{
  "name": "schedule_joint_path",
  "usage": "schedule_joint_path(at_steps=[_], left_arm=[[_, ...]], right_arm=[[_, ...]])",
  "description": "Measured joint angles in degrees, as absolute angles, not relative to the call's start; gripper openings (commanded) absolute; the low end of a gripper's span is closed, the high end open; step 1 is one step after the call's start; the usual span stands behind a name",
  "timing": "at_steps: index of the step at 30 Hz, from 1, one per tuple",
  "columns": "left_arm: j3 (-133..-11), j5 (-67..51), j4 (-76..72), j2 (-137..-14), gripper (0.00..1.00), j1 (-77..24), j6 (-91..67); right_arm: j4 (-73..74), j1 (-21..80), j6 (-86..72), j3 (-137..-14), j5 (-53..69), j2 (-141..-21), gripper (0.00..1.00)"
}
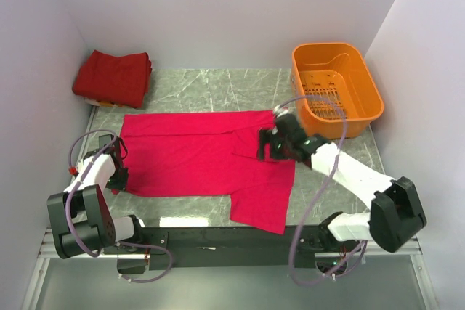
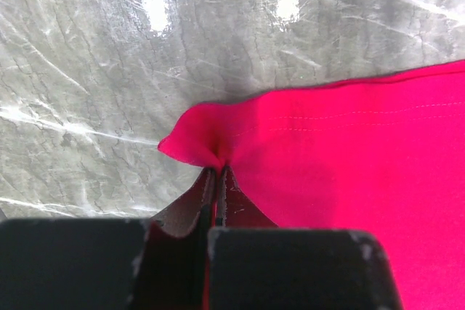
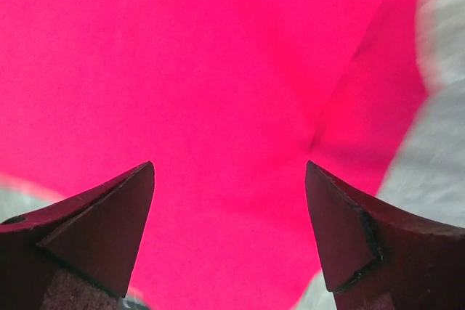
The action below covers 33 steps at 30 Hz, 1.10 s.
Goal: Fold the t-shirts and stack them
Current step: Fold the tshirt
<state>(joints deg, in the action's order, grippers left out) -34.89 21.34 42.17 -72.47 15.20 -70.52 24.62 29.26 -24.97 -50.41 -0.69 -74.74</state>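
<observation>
Left gripper (image 2: 218,170): we note it clenched, both jaws pressed together on a pinched bit of the crimson t-shirt (image 2: 349,157) at its edge. Just past the tips the cloth puckers into a small rounded lobe that lies on the grey-green marbled table (image 2: 87,70). A stitched hem line runs along the shirt's edge away from the pinch. Right gripper (image 3: 229,172): released, jaws spread wide with nothing between them, hanging over the same shirt. Beneath it we see flat crimson cloth with one crease running diagonally on the right side. A blurred strip of table shows at the far right of that wrist view. From the overhead camera we place the left gripper at the shirt's near-left corner, low against the table. The right gripper sits over the shirt's right portion. The shirt lies spread across the middle of the table, mostly flat, its long side running left to right. On the right a flap of it reaches toward the near edge. In the far-left corner, close to the wall, we log a folded pile of darker red t-shirts (image 1: 112,78), well apart from the crimson one. In the far-right corner stands an orange basket (image 1: 369,85) with a slotted floor. We see the right arm's cable looping across the front of it.
</observation>
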Motion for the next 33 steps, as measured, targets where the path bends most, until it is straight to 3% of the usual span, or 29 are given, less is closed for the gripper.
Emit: schedule_joint_path(at_steps=[5,14,27,28,31,32,33], left_arm=[[-34.4,21.1,41.8,-71.5,0.01,15.2,-70.1],[-34.1,20.3,41.9,-69.5,0.01,15.4,-69.8],[-34.0,19.4,42.0,-68.8,0.01,15.4,-69.6],[-34.0,19.4,42.0,-68.8,0.01,15.4,-69.6],[-34.0,19.4,42.0,-68.8,0.01,15.4,-69.6],[-34.0,19.4,42.1,-68.9,0.01,15.4,-69.6],[-34.0,19.4,42.1,-68.9,0.01,15.4,-69.6]], right_arm=[[29.0,45.3,-22.6,-46.5,-0.6,-71.7,0.86],[34.5,64.4,-24.8,-40.0,2.1,-71.0,0.81],[36.2,69.4,-29.8,-38.0,1.8,-76.8,0.68],[36.4,69.5,-30.2,-38.2,1.3,-77.1,0.66],[37.6,69.8,-31.5,-39.0,-1.1,-78.5,0.46],[37.8,69.9,-32.1,-39.2,-2.1,-78.8,0.34],[38.3,69.9,-32.5,-39.4,-3.2,-79.0,0.32]])
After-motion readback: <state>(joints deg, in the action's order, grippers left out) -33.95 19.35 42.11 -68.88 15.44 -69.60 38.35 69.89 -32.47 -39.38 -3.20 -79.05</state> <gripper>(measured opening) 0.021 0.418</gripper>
